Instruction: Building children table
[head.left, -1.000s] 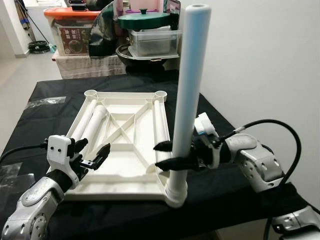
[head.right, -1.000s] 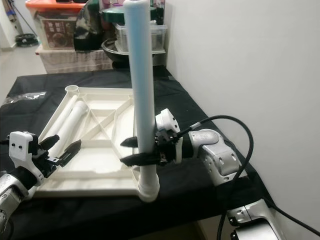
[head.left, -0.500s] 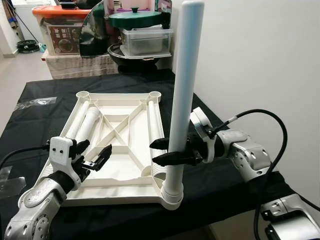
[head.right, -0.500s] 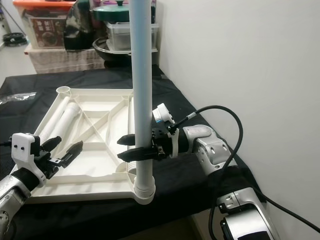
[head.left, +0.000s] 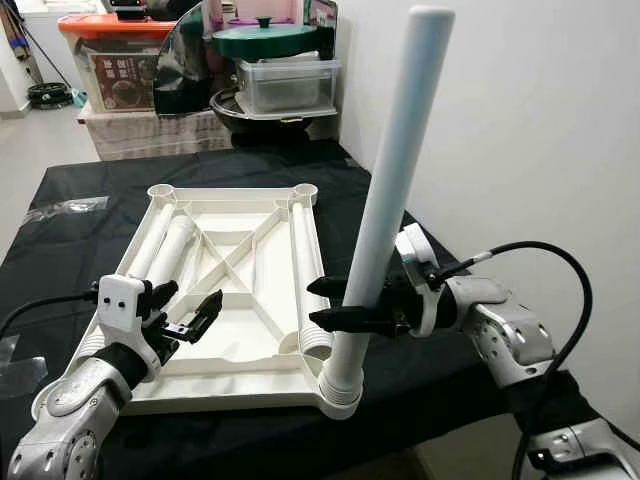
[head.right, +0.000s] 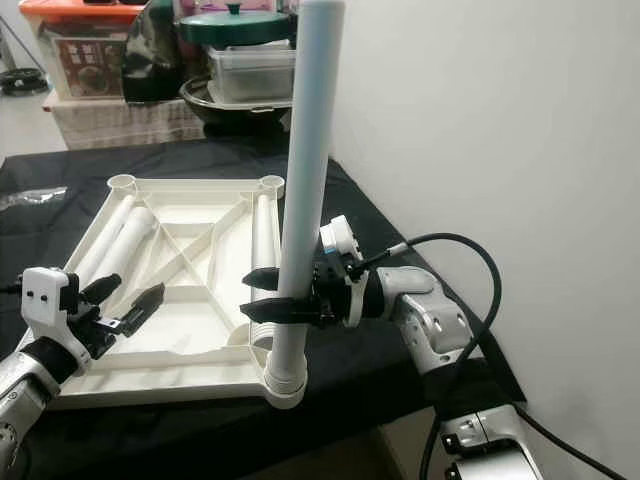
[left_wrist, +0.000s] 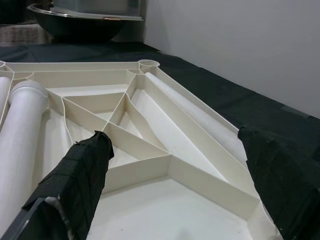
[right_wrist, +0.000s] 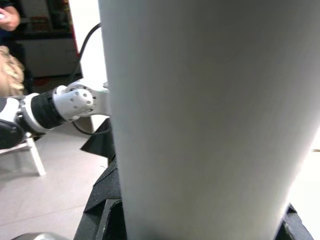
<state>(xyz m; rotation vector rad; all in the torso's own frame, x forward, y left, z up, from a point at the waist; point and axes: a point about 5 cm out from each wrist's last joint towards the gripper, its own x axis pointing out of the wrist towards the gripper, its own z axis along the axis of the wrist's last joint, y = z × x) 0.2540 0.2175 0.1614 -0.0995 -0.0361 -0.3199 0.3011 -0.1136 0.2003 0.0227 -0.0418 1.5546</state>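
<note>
The white plastic table top (head.left: 235, 290) lies upside down on the black cloth. A long white leg (head.left: 385, 210) stands in its near right corner socket (head.left: 338, 392) and leans to the right. My right gripper (head.left: 325, 303) is shut on this leg low down, and the leg's surface (right_wrist: 200, 120) looms close in the right wrist view. My left gripper (head.left: 190, 300) is open just above the near left part of the table top, holding nothing; its fingers (left_wrist: 82, 172) frame the ribs. Three loose legs (head.left: 170, 245) (head.left: 308, 255) lie inside the frame.
The black-clothed table (head.left: 90, 180) ends close in front of me and at the right by the white wall (head.left: 520, 120). Beyond its far edge stand an orange-lidded bin (head.left: 120, 60), a dark pot (head.left: 270, 105) and a clear box under a green lid (head.left: 285, 40). A plastic wrapper (head.left: 70, 208) lies at the far left.
The standing leg has tipped further to the right while my right gripper keeps hold of it. The left gripper has stayed in place, open. The camera shifted slightly.
</note>
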